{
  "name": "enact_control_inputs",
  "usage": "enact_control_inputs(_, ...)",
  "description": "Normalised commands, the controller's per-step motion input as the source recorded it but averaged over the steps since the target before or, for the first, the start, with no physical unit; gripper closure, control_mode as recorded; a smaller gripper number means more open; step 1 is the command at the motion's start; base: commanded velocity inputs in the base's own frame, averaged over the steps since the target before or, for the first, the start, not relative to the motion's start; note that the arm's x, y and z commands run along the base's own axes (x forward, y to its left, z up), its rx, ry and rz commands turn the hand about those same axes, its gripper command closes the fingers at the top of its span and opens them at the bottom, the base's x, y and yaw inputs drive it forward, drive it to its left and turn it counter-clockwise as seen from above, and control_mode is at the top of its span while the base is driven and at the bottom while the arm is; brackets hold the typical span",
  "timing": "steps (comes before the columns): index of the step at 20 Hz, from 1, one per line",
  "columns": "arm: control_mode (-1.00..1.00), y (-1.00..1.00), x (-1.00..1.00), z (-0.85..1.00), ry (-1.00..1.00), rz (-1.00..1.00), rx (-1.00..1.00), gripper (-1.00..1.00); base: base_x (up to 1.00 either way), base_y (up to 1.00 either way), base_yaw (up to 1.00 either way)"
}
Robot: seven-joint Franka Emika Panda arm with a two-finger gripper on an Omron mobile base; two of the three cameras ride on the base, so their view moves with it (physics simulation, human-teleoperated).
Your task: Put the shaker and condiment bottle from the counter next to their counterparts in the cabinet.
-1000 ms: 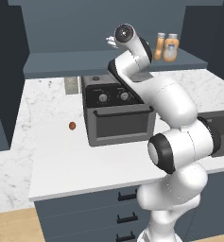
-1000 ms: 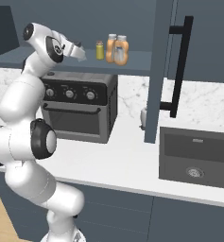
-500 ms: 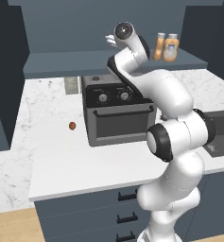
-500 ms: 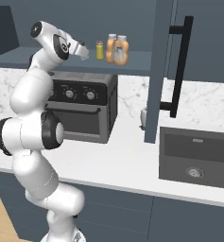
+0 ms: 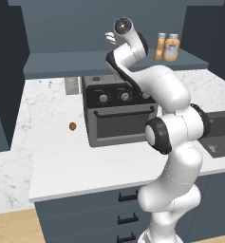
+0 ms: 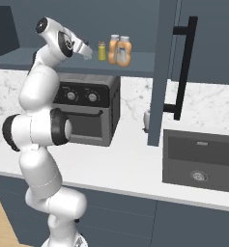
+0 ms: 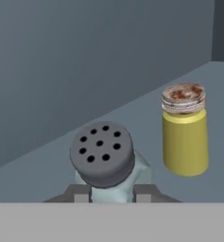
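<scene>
Hand view shows the pincer (image 7: 112, 194) clamped on the shaker (image 7: 106, 163), now carried nearer the yellow shaker (image 7: 185, 130) on the cabinet shelf (image 7: 61, 160), nearly ready for placing.

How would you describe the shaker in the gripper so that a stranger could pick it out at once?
Look at the cabinet shelf above the toaster oven. The gripper holds the shaker there. Unlike the yellow-green shaker beside it, it is pale blue-grey with a dark perforated cap.

Gripper (image 5: 108, 36) raised over cabinet (image 5: 85, 64) shelf; two orange bottles (image 5: 166, 46) right.
</scene>
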Motion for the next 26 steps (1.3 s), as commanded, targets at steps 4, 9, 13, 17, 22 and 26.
enact_control_inputs(4,-1.00,-0.07,0.10,-0.03,0.00,0.00,0.04,1.00,0.00,0.00,0.00)
enact_control_inputs(9,-1.00,-0.11,0.22,-0.06,0.00,0.00,0.02,1.00,0.00,0.00,0.00)
enact_control_inputs(13,-1.00,-0.13,0.28,-0.12,0.00,0.00,0.00,1.00,0.00,0.00,0.00)
enact_control_inputs(17,-1.00,-0.11,0.24,-0.14,0.00,0.00,0.00,1.00,0.00,0.00,0.00)
enact_control_inputs(22,-1.00,-0.05,0.21,-0.16,0.00,0.00,0.00,1.00,0.00,0.00,0.00)
enact_control_inputs(26,-1.00,0.00,0.25,-0.17,0.00,0.00,0.00,-1.00,0.00,0.00,0.00)
